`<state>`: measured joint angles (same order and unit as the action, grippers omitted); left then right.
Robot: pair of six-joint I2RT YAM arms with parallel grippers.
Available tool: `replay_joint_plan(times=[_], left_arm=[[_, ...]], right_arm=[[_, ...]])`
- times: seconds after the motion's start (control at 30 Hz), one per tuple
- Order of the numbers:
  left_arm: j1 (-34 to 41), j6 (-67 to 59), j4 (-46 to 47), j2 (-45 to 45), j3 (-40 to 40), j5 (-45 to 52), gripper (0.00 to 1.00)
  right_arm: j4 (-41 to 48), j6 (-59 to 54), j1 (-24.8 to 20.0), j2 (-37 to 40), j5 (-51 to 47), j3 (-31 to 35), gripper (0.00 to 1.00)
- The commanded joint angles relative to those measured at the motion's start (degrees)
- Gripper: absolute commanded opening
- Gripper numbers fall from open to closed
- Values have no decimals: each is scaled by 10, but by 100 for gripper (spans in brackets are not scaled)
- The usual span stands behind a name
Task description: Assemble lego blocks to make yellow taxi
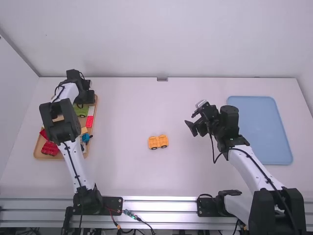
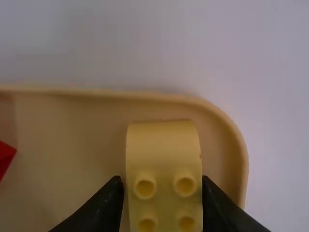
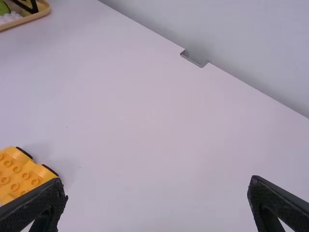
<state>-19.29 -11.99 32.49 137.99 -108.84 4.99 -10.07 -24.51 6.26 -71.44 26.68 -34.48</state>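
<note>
Found one yellow block directly between the fingertips of the left gripper, over a rounded corner of the tan tray. Noted a finger at each side of that block, still closing; so recorded as not yet held. Found one orange-yellow car base near the middle of the white table, well apart from the left gripper and nearer to the right gripper, to the left of its fingertips. Recorded the right gripper as wide open, with nothing between its fingers.

Counted four studs on the visible part of the yellow block, and two wheels on the visible side of the car base. Counted in the tray, among other pieces: one green piece, one bright red block, one dark red piece, one blue piece. Unable to count the rest, partly hidden under the left arm. Counted one light blue tray on the right side of the table.

Observed the left arm extended away from its base, above the tan tray, wrist at the far end. Observed the right arm slanting inward, gripper angled down and toward the table's middle.
</note>
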Motion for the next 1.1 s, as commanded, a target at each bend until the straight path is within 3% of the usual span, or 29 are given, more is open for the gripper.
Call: replay_joint_plan(times=[0.0, 0.23, 0.6, 1.07], left_arm=[[-2, -5, -1, 12, 26, 1, 38], [-2, -7, 5, 10, 19, 1, 32], [2, -29, 109, 4, -80, 5, 2], [45, -216, 295, -12, -206, 174, 2]], right_arm=[[0, 1, 1, 8, 3, 4, 99], [0, 0, 2, 8, 3, 4, 99], [-2, 0, 2, 8, 3, 4, 99], [-12, 8, -7, 8, 3, 3, 99]])
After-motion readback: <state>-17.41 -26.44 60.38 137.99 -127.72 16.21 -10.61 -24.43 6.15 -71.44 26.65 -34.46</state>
